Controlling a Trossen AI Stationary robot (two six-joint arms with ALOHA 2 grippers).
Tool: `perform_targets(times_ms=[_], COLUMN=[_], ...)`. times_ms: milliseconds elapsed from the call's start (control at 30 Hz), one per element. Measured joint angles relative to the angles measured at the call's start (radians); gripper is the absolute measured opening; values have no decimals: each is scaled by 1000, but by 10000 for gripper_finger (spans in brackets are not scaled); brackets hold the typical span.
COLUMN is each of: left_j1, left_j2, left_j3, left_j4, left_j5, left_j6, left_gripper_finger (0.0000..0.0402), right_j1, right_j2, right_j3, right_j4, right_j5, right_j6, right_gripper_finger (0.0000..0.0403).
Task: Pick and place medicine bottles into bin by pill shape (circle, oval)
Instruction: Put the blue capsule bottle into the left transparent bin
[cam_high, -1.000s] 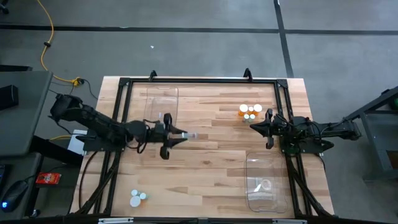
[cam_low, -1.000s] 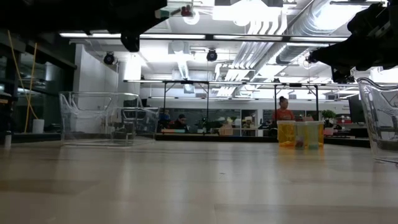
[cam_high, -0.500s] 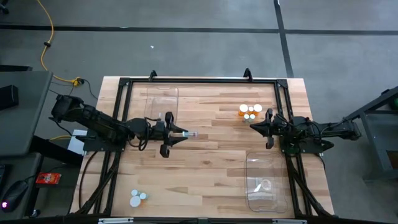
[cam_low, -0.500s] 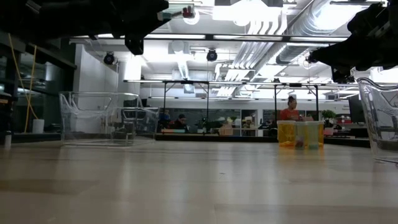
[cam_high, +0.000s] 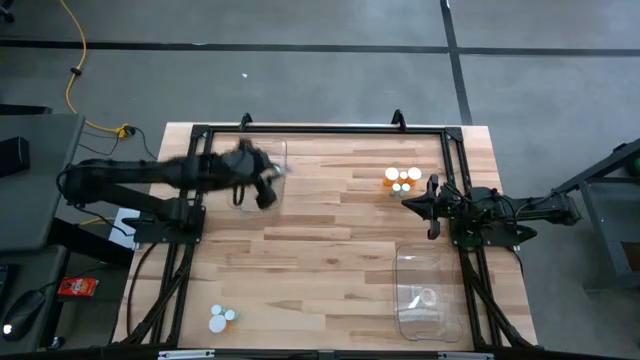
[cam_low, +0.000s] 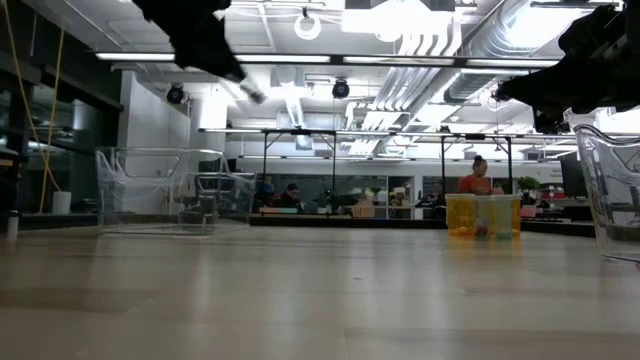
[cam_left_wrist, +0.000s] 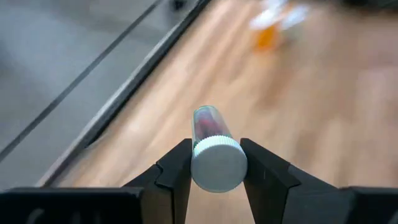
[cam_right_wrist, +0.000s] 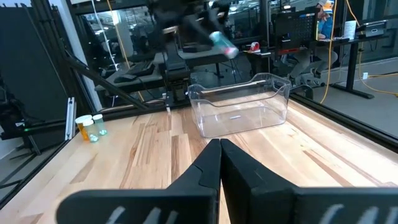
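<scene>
Since the left gripper (cam_left_wrist: 214, 177) clamps a pale bottle (cam_left_wrist: 213, 152) by its cap end, the drop wants a low, centred release inside the far bin (cam_high: 262, 170). The bottle juts forward between the fingers, apparently over that bin's edge, though blur hides it. The right gripper (cam_right_wrist: 219, 163) waits clenched, empty.

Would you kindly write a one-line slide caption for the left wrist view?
Left claw grips a white-capped clear bottle above the wooden table.
</scene>
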Motion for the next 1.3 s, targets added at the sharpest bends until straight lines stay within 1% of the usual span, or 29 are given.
perform_targets(times_ms=[67, 133, 200, 233, 300, 433, 567, 733, 1000, 1300], left_j1=[74, 157, 243, 282, 346, 420, 445, 447, 447, 447], left_j2=[31, 70, 121, 148, 211, 328, 421, 504, 588, 578], left_j3=[70, 117, 142, 143, 143, 143, 143, 143, 143, 144], left_j4=[-144, -252, -322, -344, -360, -322, -258, -221, -215, -217], left_j5=[5, 66, 144, 182, 226, 275, 356, 346, 307, 303], left_j6=[-35, -53, -47, -23, 46, 174, 303, 400, 408, 419], left_gripper_finger=[113, 113, 113, 113, 113, 113, 113, 113, 113, 118], right_j1=[0, 0, 0, 0, 0, 0, 0, 0, 0, 0], right_j2=[0, 0, 0, 0, 0, 0, 0, 0, 0, 0], right_j3=[0, 0, 0, 0, 0, 0, 0, 0, 0, 0], right_j4=[0, 0, 0, 0, 0, 0, 0, 0, 0, 0], right_j5=[0, 0, 0, -1, -5, -5, -5, -4, -3, 1], right_j6=[0, 0, 0, 0, 0, 0, 0, 0, 0, 0], right_gripper_finger=[0, 0, 0, 0, 0, 0, 0, 0, 0, 0])
